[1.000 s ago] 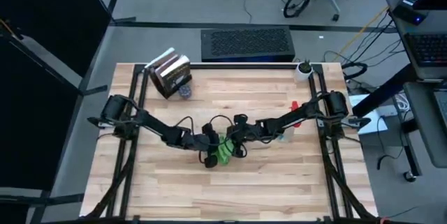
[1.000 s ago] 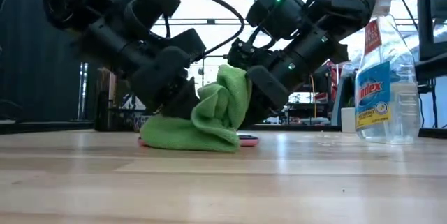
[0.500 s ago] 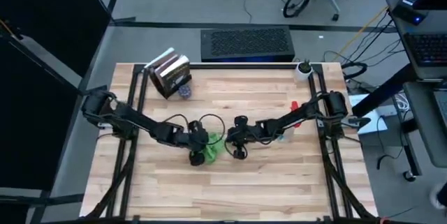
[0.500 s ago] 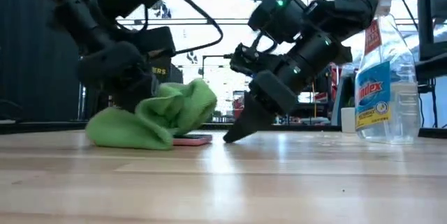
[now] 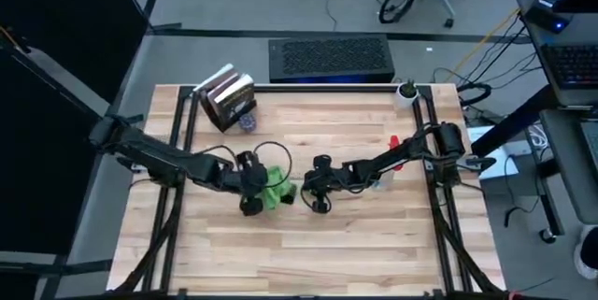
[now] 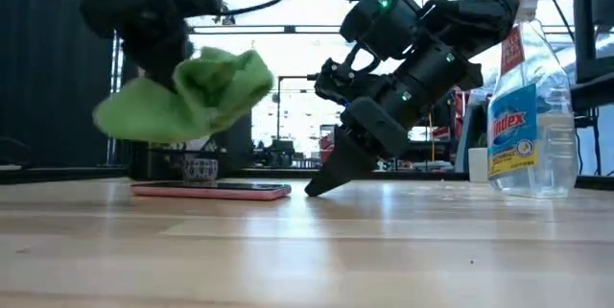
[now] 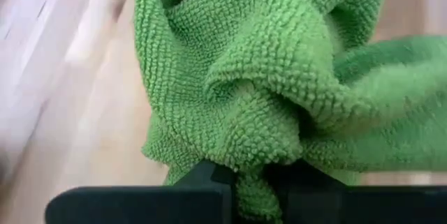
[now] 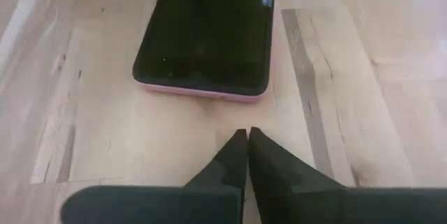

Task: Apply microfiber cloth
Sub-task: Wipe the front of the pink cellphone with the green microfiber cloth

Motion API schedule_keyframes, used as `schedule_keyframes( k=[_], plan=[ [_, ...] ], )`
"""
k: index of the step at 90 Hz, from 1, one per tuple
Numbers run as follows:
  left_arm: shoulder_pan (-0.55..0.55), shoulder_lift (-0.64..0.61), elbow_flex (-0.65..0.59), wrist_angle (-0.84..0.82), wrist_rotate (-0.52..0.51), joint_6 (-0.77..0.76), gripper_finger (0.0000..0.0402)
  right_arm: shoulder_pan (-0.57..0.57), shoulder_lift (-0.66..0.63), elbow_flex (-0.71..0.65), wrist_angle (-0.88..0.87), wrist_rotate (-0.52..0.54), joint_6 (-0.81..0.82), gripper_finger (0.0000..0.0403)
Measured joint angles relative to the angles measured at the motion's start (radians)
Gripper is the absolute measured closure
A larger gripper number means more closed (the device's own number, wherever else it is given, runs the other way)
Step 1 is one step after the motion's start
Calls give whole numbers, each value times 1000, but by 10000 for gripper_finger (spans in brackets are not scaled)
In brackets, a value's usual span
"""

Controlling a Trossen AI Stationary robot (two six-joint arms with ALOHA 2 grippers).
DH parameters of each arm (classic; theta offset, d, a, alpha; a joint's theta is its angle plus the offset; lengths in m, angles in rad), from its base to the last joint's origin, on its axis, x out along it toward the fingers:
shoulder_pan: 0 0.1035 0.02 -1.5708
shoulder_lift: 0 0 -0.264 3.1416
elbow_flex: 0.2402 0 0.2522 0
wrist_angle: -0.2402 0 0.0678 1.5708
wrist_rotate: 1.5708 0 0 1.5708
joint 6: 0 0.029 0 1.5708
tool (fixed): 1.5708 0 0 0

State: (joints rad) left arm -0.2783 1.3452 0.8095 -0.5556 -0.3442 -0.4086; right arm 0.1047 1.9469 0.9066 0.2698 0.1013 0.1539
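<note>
Nearest in the low view is the pale wooden plank tabletop [image 6: 307,250]. On it lies a flat black-screened phone w/ pink edge [image 6: 211,190], screen up, uncovered. Above it and off the wood hangs the bright green soft microfiber cloth [image 6: 187,92], bunched, grasped by the left hand [image 5: 250,191]; the left wrist view shows folds of cloth pinched betw. its two dark fingers [image 7: 209,182]. Right hand [image 6: 317,189] is clenched on nothing, tips together and pointed down at the tabletop just beside the phone's near end; right wrist view shows the closed tips a little short of the pink edge. Off toward the right arm's side stands a clear plastic spray bottle w/ red trigger & blue label [image 6: 523,106], upright, w/ clear liquid in its lower part; a small white cup-like object [image 6: 477,164] sits behind it, contents can't be seen. In the high view a stack of books [image 5: 227,97] w/ a small round grey item beside it sits at the far left corner of the tabletop, and a black perforated box [image 5: 329,59] lies on the floor beyond the far edge. The room further back has grey floor, cables, an office chair base. Vs. half a sec ago: cloth was down on the wood, draped over part of the phone; now raised clear of it and shifted toward the left arm's side. Right hand unchanged.
</note>
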Motion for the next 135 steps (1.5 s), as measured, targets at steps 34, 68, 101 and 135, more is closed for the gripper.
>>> schedule_keyframes(
  k=[34,68,101,135],
  plan=[
    [-9,72,-184,70,-28,-107,389,0,1,0,12,-1,4,403],
    [-9,148,-293,448,17,-80,389,3,-5,-1,-26,1,18,403],
    [-10,143,-284,451,29,-81,389,-5,-54,3,-126,-6,155,388],
    [-13,-16,-146,366,10,42,389,2,-304,2,-147,1,62,221]
  ],
)
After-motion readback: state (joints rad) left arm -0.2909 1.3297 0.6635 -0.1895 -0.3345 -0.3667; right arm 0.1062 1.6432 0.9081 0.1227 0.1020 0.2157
